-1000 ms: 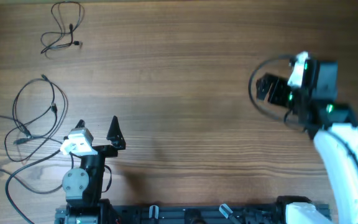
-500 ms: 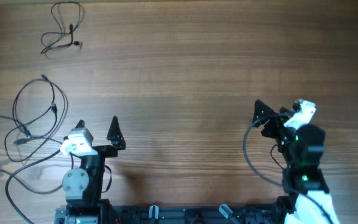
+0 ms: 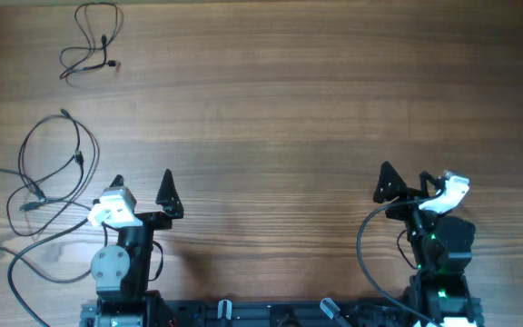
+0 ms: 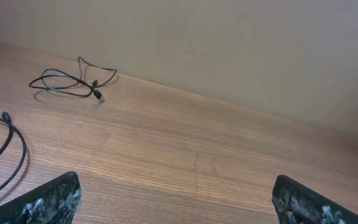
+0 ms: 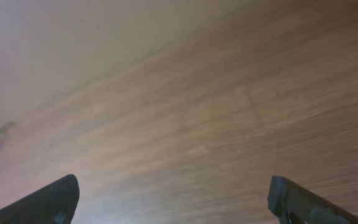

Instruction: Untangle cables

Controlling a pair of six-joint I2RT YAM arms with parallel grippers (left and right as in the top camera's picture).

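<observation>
Two thin black cables (image 3: 104,40), loose loops on grained wood table (image 3: 271,109); left hand (image 3: 142,183), right hand (image 3: 407,180) spread.

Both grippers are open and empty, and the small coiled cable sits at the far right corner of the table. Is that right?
Not quite. The small coiled cable lies at the far left corner of the table, not the far right, as the overhead view shows. The rest holds: the left gripper and right gripper are both open and empty.

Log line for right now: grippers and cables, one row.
left gripper open, empty | right gripper open, empty | small cable far-left, apart from larger cable | neither held
</observation>
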